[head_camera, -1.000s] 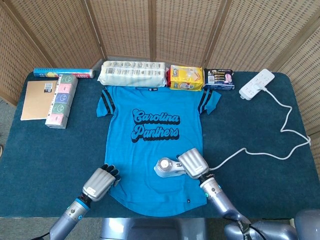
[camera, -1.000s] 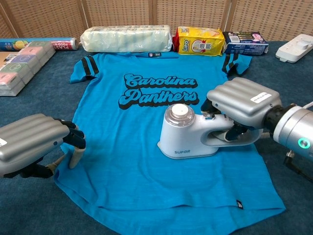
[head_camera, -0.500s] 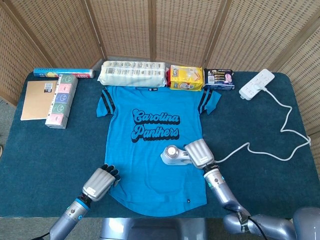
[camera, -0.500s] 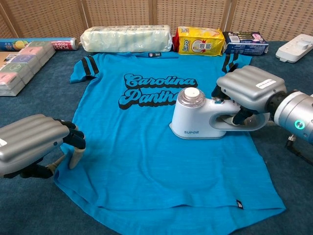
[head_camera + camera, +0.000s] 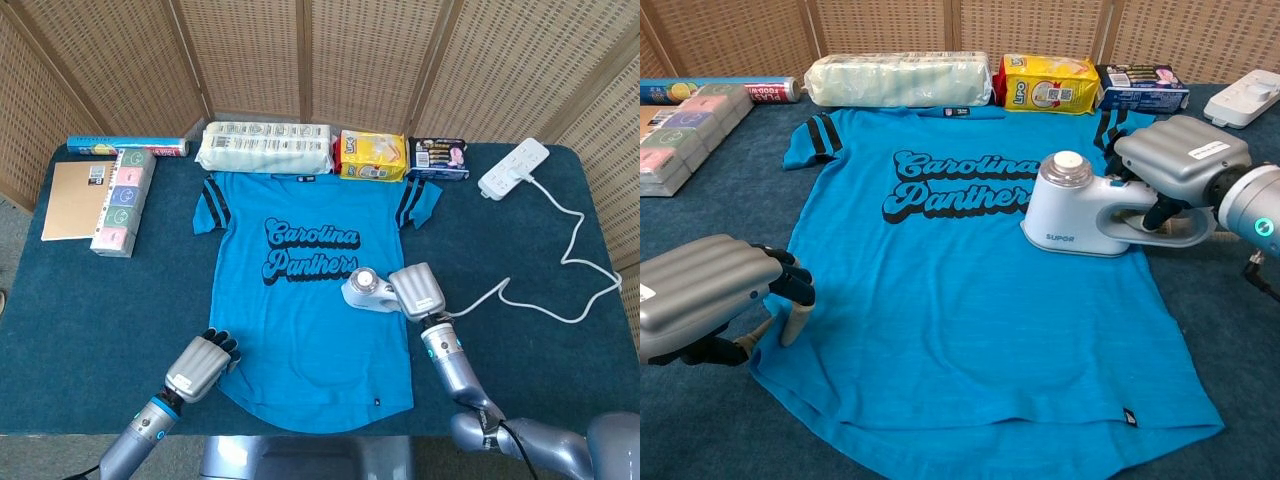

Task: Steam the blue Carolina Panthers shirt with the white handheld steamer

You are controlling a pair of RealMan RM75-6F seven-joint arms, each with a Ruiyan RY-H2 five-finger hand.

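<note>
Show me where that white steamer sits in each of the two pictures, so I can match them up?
Head view: the white steamer lies right of centre, on the blue shirt just right of the lettering, gripped by the right hand.
Chest view: the steamer is at upper right, its handle in the right hand.
Shared landmark: the yellow packet at the table's back edge.

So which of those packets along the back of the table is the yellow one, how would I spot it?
Start at the blue shirt spread on the table and look just past its collar. Three packs lie in a row there; the yellow packet is the middle one, between the long pale roll pack and the dark box.
</note>
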